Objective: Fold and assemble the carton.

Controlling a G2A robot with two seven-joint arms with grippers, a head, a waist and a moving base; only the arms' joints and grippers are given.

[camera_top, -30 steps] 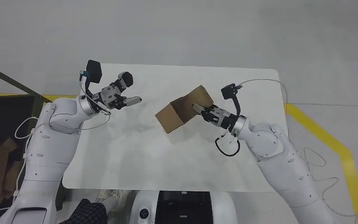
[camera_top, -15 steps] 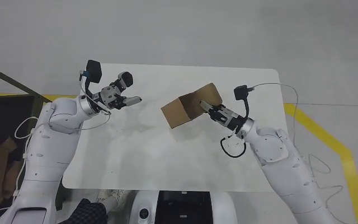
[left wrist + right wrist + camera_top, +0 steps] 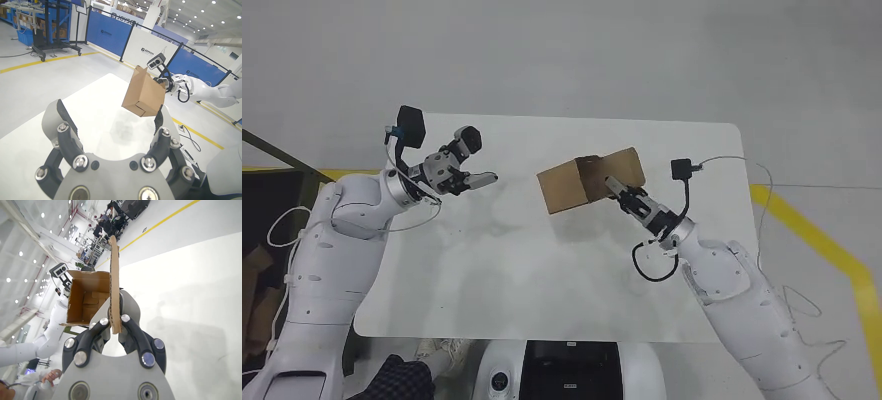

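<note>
The right gripper [image 3: 617, 188] pinches one panel of the brown corrugated cardboard carton [image 3: 567, 185], holding it above the white table [image 3: 542, 290] with its folded base presented to the open left gripper [image 3: 110, 109]

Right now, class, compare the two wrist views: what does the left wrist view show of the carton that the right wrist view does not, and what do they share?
Left wrist view only: the carton from outside, its folded, closed end, and the left jaws standing open and empty. Right wrist view only: the carton's open end and inside, with one flap clamped between the right jaws. Both: the same carton and the white table.
</note>
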